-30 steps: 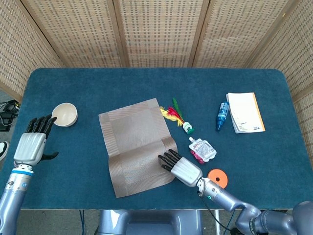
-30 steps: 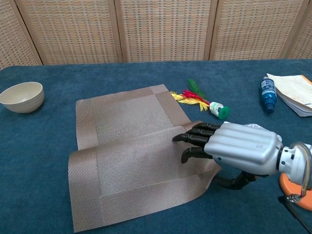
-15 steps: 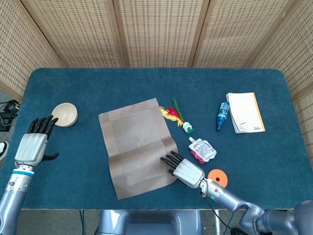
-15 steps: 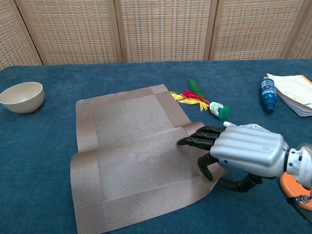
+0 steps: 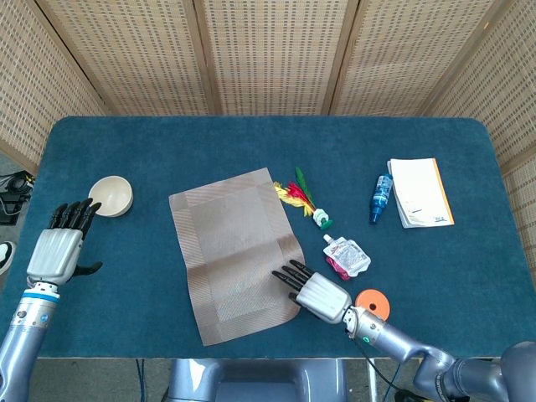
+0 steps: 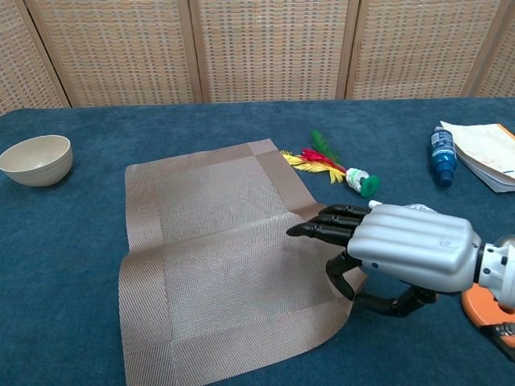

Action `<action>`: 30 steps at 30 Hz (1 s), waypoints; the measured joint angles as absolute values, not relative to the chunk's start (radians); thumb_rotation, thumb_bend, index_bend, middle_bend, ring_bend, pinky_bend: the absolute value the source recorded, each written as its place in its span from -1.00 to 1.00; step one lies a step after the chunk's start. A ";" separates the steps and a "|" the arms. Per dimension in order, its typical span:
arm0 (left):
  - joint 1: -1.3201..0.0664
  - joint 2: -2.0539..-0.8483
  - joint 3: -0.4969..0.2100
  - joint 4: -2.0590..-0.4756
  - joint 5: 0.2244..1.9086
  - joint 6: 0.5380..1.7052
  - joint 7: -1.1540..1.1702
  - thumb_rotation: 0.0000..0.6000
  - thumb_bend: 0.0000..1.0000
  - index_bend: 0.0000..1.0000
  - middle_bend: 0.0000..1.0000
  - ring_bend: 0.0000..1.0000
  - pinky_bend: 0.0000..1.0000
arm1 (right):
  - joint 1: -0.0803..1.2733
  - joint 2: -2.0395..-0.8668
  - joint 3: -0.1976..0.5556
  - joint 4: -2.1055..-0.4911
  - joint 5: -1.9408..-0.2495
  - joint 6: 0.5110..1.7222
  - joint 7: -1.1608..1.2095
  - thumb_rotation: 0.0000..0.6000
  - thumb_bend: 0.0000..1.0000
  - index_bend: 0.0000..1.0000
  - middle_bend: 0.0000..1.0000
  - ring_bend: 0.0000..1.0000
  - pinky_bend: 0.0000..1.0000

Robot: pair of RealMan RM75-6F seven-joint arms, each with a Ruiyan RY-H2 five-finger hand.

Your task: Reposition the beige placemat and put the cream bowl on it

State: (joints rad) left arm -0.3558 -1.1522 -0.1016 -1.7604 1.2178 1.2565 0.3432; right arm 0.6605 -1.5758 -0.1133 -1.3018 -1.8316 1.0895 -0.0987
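Note:
The beige placemat (image 5: 234, 251) (image 6: 213, 257) lies a little askew in the middle of the blue table, its front right corner slightly curled. My right hand (image 5: 314, 291) (image 6: 398, 249) rests on the mat's right edge with its index finger bent down toward the thumb. The thumb meets it at the edge, and the mat is pinched between them. The cream bowl (image 5: 110, 195) (image 6: 36, 159) stands upright at the far left, off the mat. My left hand (image 5: 59, 247) hovers just in front of and to the left of the bowl, fingers extended and empty. It shows only in the head view.
Right of the mat lie a feathered shuttlecock (image 5: 303, 198), a white pouch (image 5: 347, 255) and an orange disc (image 5: 373, 303). Further right are a blue bottle (image 5: 381, 198) and a notebook (image 5: 420, 192). A wicker screen stands behind the table.
My right hand slid toward the table's front, and the mat's front part shifted with it and flattened. The index finger curled down toward the thumb at the mat's edge. The left hand barely moved.

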 measured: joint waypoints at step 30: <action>-0.356 -1.163 -0.097 -1.772 1.212 1.264 0.386 1.00 -1.00 -1.00 -1.00 -1.00 -1.00 | 0.771 -1.162 -0.086 -1.198 -2.072 1.217 -0.392 1.00 0.15 0.53 -0.90 -1.00 -1.00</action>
State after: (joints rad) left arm -0.3557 -1.1629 -0.0969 -1.7720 1.2116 1.2640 0.3857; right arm 0.7707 -1.1617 -0.0863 -1.1982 -2.0717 1.2172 -0.3920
